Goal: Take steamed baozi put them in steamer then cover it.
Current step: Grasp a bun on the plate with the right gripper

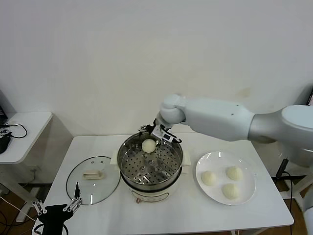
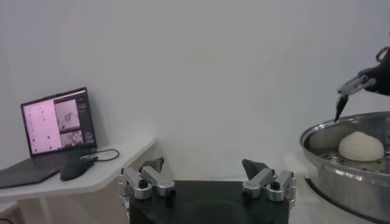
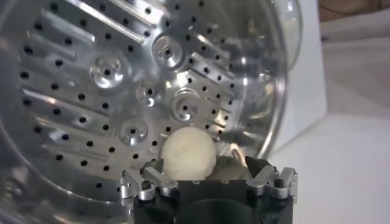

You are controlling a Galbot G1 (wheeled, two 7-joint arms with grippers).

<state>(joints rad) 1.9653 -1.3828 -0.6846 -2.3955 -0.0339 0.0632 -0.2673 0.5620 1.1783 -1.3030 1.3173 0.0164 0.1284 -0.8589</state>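
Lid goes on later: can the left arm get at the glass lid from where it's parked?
Probably yes. The left gripper sits open at the lid's near edge, and nothing lies between it and the handle.

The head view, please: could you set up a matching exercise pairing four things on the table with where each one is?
Things:
1. glass lid
2. single bun
3. three buns
4. right gripper

Places:
A. on the white plate
B. over the steamer's back rim, open
C. flat on the table, left of the steamer
D. on the steamer's perforated floor

Pairs: 1-C, 2-D, 3-A, 4-B
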